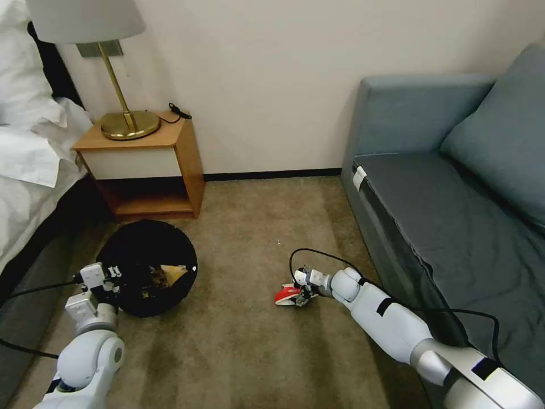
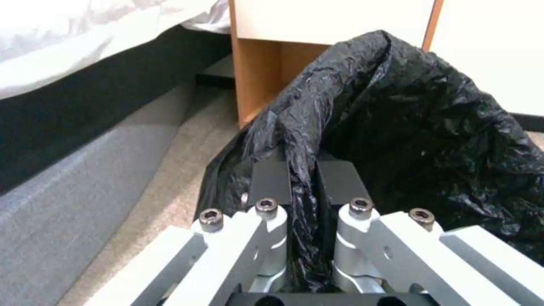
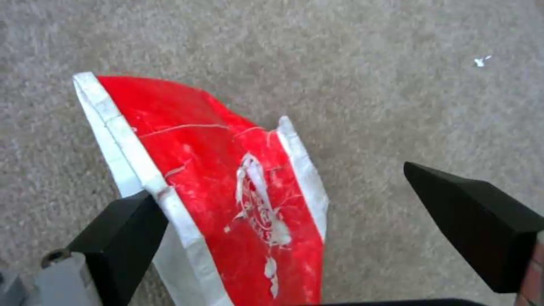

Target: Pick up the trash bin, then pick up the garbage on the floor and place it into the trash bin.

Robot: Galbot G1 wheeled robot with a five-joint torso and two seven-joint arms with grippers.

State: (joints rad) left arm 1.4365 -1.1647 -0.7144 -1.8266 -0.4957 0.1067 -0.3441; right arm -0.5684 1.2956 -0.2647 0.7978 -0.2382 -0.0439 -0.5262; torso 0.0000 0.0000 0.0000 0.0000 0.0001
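Carpeted floor point(image 1: 238, 341) between bed and sofa carries the work. We hold the trash bin point(image 1: 149, 275) by its bag-lined rim in the left gripper point(image 2: 303, 187), clamped tight. Our right gripper point(image 3: 317, 221) straddles the crushed red-white cup point(image 3: 227, 191) — fingers wide, one touching its edge. We close squarely across the flattened cup — no sliding.

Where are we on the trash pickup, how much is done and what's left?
Done: the left gripper is shut on the trash bin rim, and some litter already lies inside. In hand: the right gripper is open around the crushed red-white cup on the carpet, not yet closed. Left: grasp the cup and drop it in the bin.
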